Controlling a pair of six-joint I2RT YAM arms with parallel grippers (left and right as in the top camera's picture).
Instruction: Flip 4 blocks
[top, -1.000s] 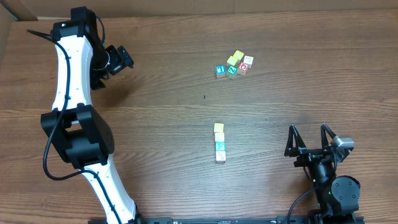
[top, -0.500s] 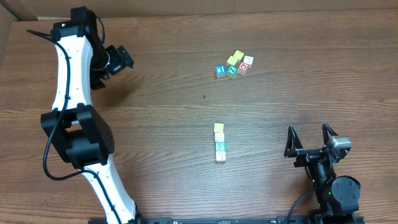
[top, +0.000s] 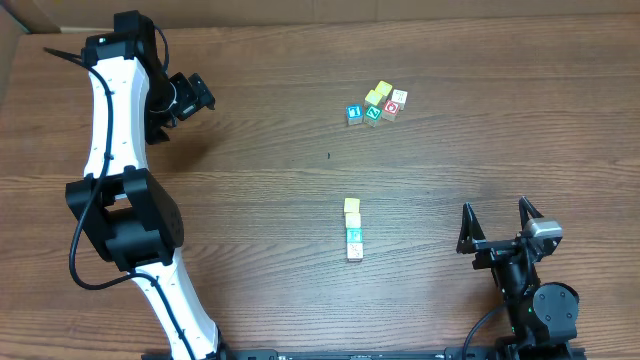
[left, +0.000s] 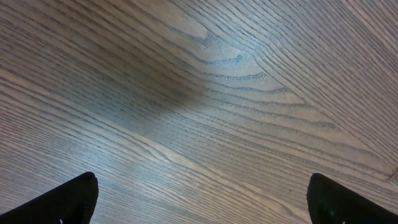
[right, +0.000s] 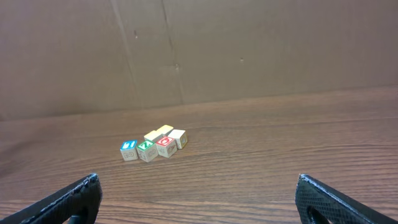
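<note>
while other cubes (top: 377, 104) cluster well apart, four blocks (top: 352, 231) touch in line.

Brown wood-grain counter (top: 260, 190) is open from the left gripper (top: 190, 98), jaws spread at the far-left back, across to two obstacles: a straight row of four small wooden cubes (top: 352, 230) (yellow, yellow, teal-faced, whitish) set end to end mid-counter, and a tight cluster of small wooden cubes (top: 377, 103) with blue, green and red faces farther back, well apart from the row. Right gripper (top: 495, 218), jaws wide, sits to the right of the row with open wood between them. A brown cardboard wall (right: 249, 43) closes off the far edge behind the cluster.
</note>
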